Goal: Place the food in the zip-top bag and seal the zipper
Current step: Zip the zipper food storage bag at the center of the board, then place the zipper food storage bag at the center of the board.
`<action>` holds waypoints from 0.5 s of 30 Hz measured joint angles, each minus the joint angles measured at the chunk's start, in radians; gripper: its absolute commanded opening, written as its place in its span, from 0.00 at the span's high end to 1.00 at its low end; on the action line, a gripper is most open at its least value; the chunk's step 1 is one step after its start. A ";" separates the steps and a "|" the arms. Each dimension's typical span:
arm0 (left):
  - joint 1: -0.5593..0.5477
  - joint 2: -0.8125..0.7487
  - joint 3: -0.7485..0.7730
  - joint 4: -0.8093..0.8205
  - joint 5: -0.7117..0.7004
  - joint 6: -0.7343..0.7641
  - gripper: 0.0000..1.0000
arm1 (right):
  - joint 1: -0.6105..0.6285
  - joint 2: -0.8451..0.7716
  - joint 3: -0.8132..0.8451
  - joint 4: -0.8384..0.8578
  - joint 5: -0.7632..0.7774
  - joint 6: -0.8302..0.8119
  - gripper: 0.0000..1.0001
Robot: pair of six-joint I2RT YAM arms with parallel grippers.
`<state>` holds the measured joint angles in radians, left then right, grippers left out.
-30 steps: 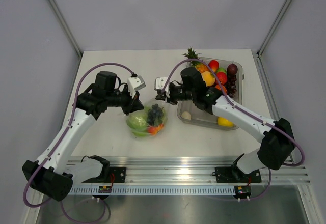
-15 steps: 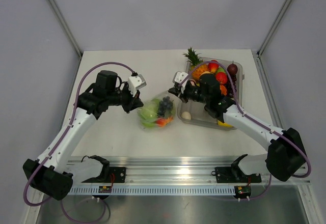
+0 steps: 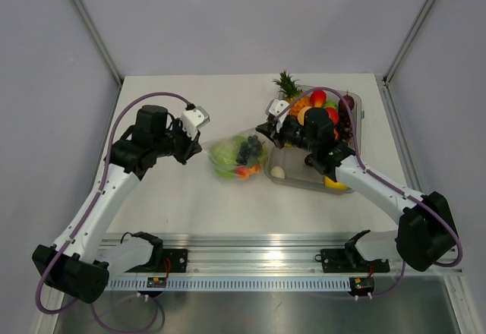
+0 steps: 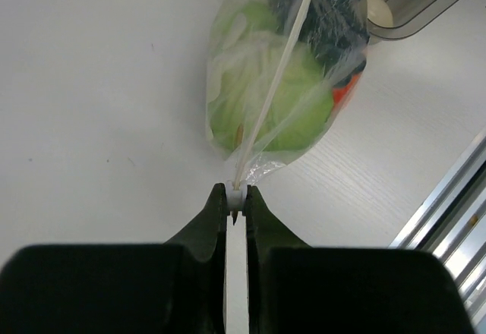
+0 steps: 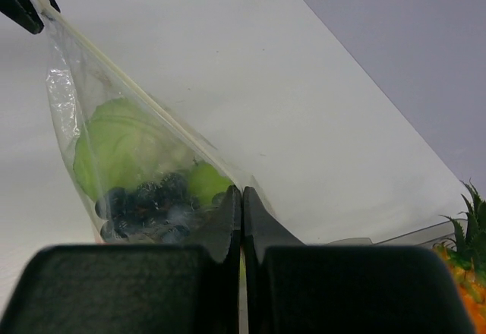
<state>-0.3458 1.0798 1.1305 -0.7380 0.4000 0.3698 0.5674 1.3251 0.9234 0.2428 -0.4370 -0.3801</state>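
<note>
White tabletop (image 3: 167,197) ran under both arms, with pale grey walls on three sides.

Your main risk was in the pinch. The left gripper (image 4: 236,197) was closed to a hairline on the very end of the zipper (image 4: 277,83), with only a sliver of strip between its tips. The right gripper (image 5: 241,197) was shut just as tightly on the strip at the bag's other end. The zipper ran taut between them like a cord. The zip-top bag (image 3: 237,157) bulged below it with a pale green cabbage (image 4: 266,114), dark grapes (image 4: 326,7) and an orange piece (image 4: 345,91).

If you pulled harder, or lifted, that load could drag the thin strip out of either grip. The bag would then slump and could spill its food. If you slid one gripper along the zipper too fast, it could skip a stretch and leave a gap. From these views I could not tell whether the strip was pressed shut along its whole length.

The clear tray (image 3: 359,133) was another hazard. It stood just right of the bag, and the plastic could snag on its wall.

The bag lay mid-table between the grippers. Its left corner was in the left gripper, and its right, farther end was in the right one, beside the tray's left edge. More food remained in the tray.
</note>
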 measured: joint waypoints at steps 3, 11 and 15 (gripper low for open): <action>0.008 0.004 0.010 0.008 -0.022 -0.019 1.00 | 0.000 0.022 0.007 0.034 -0.003 0.015 1.00; 0.083 0.070 0.074 0.177 -0.159 -0.060 1.00 | -0.008 0.225 0.235 0.053 -0.010 0.019 1.00; 0.124 0.058 0.073 0.278 -0.187 -0.091 0.80 | -0.009 0.238 0.286 0.058 -0.089 0.031 0.51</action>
<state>-0.2222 1.1378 1.2037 -0.4599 0.2127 0.2787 0.5587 1.5635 1.2095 0.3012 -0.5259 -0.3492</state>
